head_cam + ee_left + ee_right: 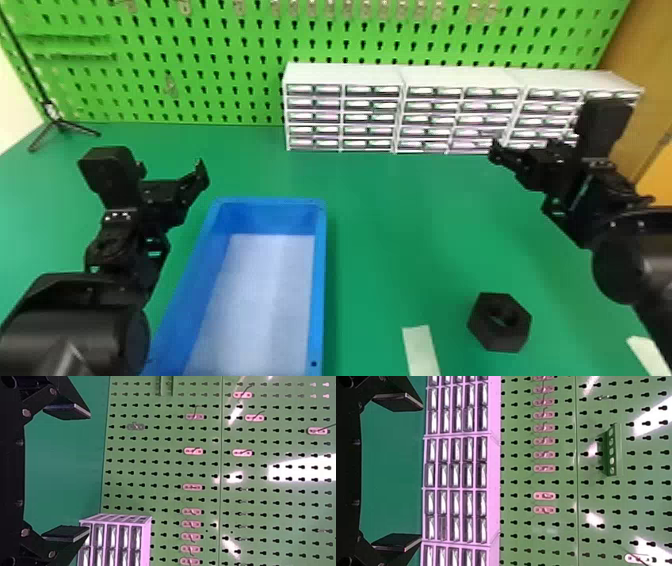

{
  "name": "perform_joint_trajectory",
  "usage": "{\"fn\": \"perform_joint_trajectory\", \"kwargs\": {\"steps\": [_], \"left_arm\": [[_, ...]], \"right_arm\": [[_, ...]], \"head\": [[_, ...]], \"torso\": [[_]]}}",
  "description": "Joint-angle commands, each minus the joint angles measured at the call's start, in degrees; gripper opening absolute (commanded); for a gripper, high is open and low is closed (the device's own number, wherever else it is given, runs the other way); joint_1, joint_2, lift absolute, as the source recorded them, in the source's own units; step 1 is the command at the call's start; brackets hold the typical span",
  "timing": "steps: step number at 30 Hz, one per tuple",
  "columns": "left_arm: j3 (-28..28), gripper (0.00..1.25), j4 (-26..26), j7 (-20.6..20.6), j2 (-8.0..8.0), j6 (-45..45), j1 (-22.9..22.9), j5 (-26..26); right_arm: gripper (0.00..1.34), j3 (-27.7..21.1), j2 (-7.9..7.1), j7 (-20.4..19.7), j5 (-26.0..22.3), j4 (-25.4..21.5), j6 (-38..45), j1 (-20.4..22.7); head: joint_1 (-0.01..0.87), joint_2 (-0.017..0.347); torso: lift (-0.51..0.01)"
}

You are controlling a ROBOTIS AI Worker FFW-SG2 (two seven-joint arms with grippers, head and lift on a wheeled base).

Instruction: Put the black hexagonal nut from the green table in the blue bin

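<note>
A: Which gripper was nearer to the black hexagonal nut (489, 331)?

B: The R gripper (422, 472), w/o much doubt. The nut lay on the green table (390, 240), on the robot's R side, approx. btwn one pale strip (421, 350) and another pale strip (649, 354).

A: And from the R fingers, in which direction was it?

B: Back toward the robot, and lower. Those fingers pointed fwd, to the pegboard (522, 489), so the arm prob. needed to draw back and turn its tips down.

A: Were they ready for grasping?

B: They stood wide apart w/ nothing btwn them. The L gripper (89, 473) was likewise spread and empty, beyond the blue bin (319, 280) as seen from the nut.

A: Did the nut have a long axis?

B: No clear one. It lay flat, hole facing up, so a pair of opposite flat sides was prob. the best grip; on the corners it could twist. Afterwards the bin was to the L.
</note>
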Motion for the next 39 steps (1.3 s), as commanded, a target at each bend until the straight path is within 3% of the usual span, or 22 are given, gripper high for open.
{"fn": "perform_joint_trajectory", "kwargs": {"steps": [1, 39], "left_arm": [[0.0, 1.00, 0.0, 0.0, 0.00, 0.0, -0.1, 0.0], [-0.1, 1.00, 0.1, 0.0, 0.00, 0.0, -0.1, -0.1]], "right_arm": [[1.20, 0.3, -0.06, 0.1, 0.0, 0.0, 0.0, -0.6], [1.20, 0.7, -0.06, 0.4, 0.0, 0.0, 0.0, -0.8]], "head": [[0.683, 0.028], [0.683, 0.028]], "torso": [[-0.096], [-0.096]]}}
